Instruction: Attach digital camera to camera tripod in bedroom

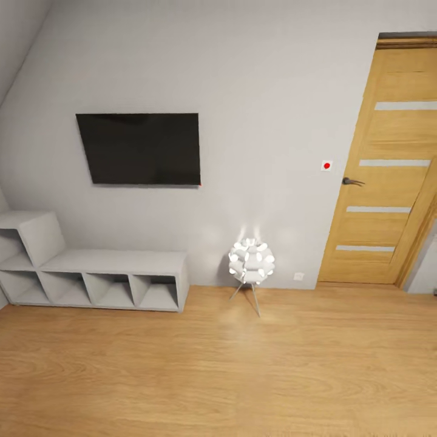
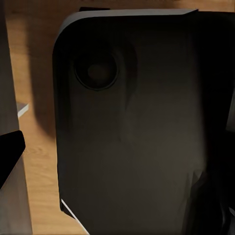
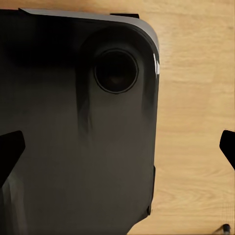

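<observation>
The digital camera and the camera tripod are out of view. I face a white bedroom wall [image 1: 261, 91] above a light wood floor [image 1: 218, 370]. My right gripper [image 3: 117, 152] is open, its black fingertips [image 3: 10, 152] spread wide over my own dark base panel [image 3: 73, 147] and the floor, nothing between them. My left gripper [image 2: 117, 156] also looks open: one black fingertip [image 2: 10, 152] stands at the frame's edge, with the dark base panel [image 2: 132, 127] behind.
A black wall television [image 1: 139, 149] hangs over low white cube shelves [image 1: 91, 273] at the left. A glowing white globe lamp [image 1: 251, 261] on thin metal legs stands by the wall. A light wood door [image 1: 382, 170], closed, is at the right.
</observation>
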`<state>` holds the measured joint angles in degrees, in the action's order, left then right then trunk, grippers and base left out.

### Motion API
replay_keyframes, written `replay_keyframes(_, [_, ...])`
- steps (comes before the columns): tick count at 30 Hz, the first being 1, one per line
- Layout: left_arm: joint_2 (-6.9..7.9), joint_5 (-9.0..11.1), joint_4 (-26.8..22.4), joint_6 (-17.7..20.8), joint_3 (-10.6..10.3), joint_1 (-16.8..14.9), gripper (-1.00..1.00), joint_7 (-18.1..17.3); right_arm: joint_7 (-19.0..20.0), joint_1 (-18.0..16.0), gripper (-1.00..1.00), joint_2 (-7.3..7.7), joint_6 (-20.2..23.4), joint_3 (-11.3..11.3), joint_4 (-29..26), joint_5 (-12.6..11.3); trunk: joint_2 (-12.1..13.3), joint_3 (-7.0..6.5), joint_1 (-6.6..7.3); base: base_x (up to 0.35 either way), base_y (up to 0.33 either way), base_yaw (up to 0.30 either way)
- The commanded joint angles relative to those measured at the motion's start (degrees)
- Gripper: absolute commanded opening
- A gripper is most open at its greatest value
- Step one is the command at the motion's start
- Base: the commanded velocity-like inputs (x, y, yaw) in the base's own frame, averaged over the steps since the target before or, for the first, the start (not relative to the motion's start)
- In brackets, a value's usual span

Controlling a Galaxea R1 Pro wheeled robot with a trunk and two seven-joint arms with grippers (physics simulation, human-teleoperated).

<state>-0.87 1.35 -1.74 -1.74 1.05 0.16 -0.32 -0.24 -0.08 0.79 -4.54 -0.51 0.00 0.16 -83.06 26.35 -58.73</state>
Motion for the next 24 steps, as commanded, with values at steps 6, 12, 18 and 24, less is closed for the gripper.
replay_keyframes(6, [0.0,0.1,-0.1,-0.1,0.1,0.0,1.0,0.0,0.0,0.0,1.0,0.0,-0.2,0.0,0.0,0.0,0.0,0.04,0.0,0.0,0.0,-0.256])
replay_keyframes(12, [0.0,0.1,-0.1,-0.1,0.1,0.0,1.0,0.0,0.0,0.0,1.0,0.0,-0.2,-0.1,0.0,0.0,0.0,0.04,0.0,0.0,0.0,-0.263])
replay_keyframes(18, [0.0,0.1,0.0,-0.1,0.1,0.0,1.0,0.0,0.1,0.0,1.0,0.07,-0.2,0.0,0.0,0.0,0.0,0.04,0.0,0.0,0.0,-0.276])
replay_keyframes(24, [0.05,0.1,0.0,-0.1,0.1,0.0,1.0,0.0,0.4,0.0,1.0,0.1,-0.2,0.0,0.0,0.0,0.0,0.04,0.0,0.0,0.0,-0.282])
